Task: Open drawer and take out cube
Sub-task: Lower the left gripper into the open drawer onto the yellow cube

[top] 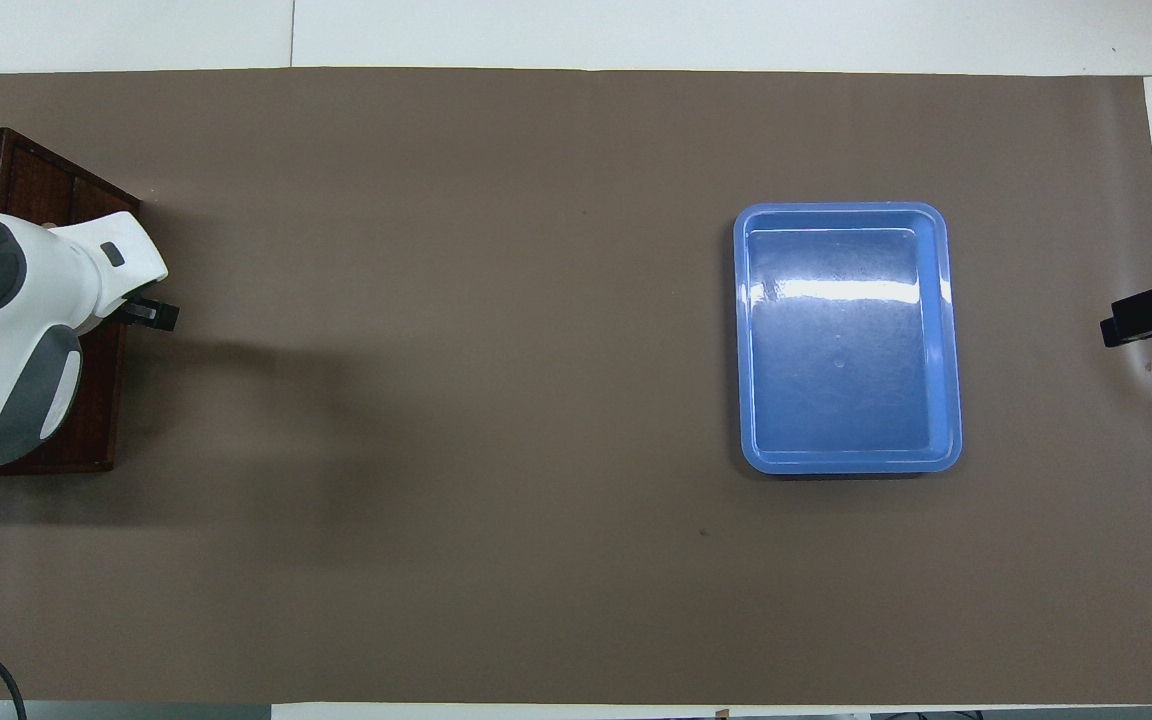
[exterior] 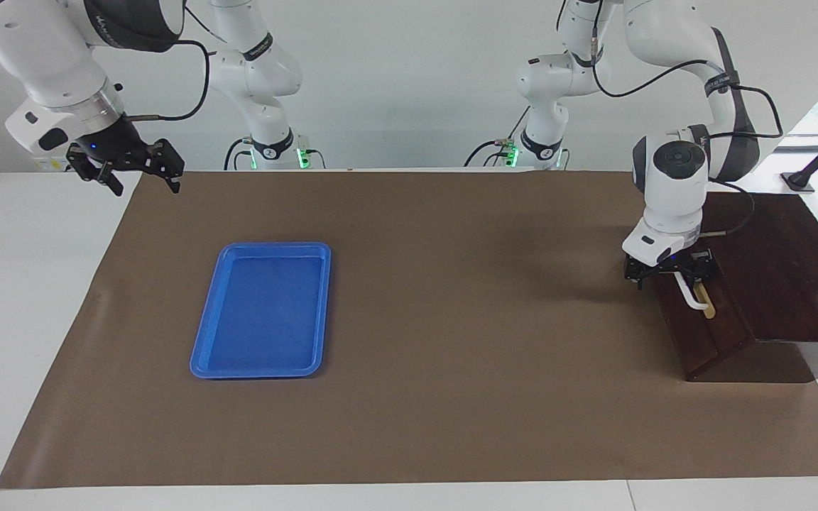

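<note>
A brown mat [exterior: 451,397] covers most of the white table [exterior: 18,284]. At the left arm's end of the table stands a dark wooden box [exterior: 785,277], and its front looks toward the middle of the mat. The drawer [exterior: 711,333] sits in this front and looks pushed in, flush with the box. The cube is not visible in any view.

Toward the right arm's end of the table a blue tray [exterior: 199,355] lies flat on the mat, well apart from the box, and nothing is in it.

The left arm comes down in front of the box. The left gripper [exterior: 668,275] is at the drawer front, at the end of the white bar handle [exterior: 693,298] nearer to the robots. The handle sits on a brass strip [exterior: 707,306]. This claw is open and not yet holding the handle; in the overhead view the arm's white body hides it.

The right arm waits. The right gripper [exterior: 143,177] hangs in the air over the edge of the mat at the right arm's end of the table, with its fingers spread open and nothing between them.
</note>
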`<move>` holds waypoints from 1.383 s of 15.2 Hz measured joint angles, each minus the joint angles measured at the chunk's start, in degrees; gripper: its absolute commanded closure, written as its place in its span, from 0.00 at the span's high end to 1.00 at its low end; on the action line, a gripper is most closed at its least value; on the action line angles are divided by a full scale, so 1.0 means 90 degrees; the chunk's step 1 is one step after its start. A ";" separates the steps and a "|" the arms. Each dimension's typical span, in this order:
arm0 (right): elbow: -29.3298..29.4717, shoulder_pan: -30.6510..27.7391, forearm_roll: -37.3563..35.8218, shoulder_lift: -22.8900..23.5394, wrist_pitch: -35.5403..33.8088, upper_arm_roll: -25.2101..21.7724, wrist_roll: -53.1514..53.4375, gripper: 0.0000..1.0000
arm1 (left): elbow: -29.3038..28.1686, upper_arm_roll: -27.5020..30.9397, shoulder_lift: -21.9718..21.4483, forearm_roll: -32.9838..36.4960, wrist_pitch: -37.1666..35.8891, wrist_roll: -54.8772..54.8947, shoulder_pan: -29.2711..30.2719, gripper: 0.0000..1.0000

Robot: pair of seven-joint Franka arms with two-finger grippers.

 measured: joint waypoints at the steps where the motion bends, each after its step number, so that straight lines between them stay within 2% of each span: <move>1: 0.0000 0.0000 0.0000 0.0000 0.0000 0.0000 0.0000 1.00 | 0.0002 -0.0007 -0.0001 0.0000 0.0003 -0.0099 -0.0125 1.00; 6: 0.0000 0.0000 0.0000 0.0000 0.0000 -0.0001 0.0000 1.00 | 0.0053 -0.0045 -0.0013 0.0000 -0.0255 -0.1254 -0.1393 1.00; 11: 0.0000 0.0000 0.0000 0.0000 0.0000 -0.0001 0.0000 1.00 | 0.0195 -0.0058 -0.0038 -0.0039 -0.0540 -0.1643 -0.1864 1.00; 14: 0.0002 0.0000 0.0018 0.0000 0.0056 -0.0001 0.0000 1.00 | 0.0646 -0.0006 -0.0011 -0.0528 -0.1100 -0.1683 -0.1845 1.00; 16: 0.0003 -0.0002 0.0019 0.0000 0.0097 -0.0001 0.0000 1.00 | 0.1594 0.0074 0.0086 -0.1248 -0.1964 -0.1708 -0.1747 1.00; 18: 0.0004 -0.0021 0.0019 0.0000 0.0099 -0.0016 0.0000 1.00 | 0.2441 0.0117 0.0174 -0.1948 -0.2466 -0.1704 -0.1239 1.00; 21: 0.0008 -0.0057 0.0020 0.0000 0.0104 -0.0026 0.0000 1.00 | 0.2734 0.0153 0.0263 -0.2392 -0.2553 -0.1601 -0.0267 1.00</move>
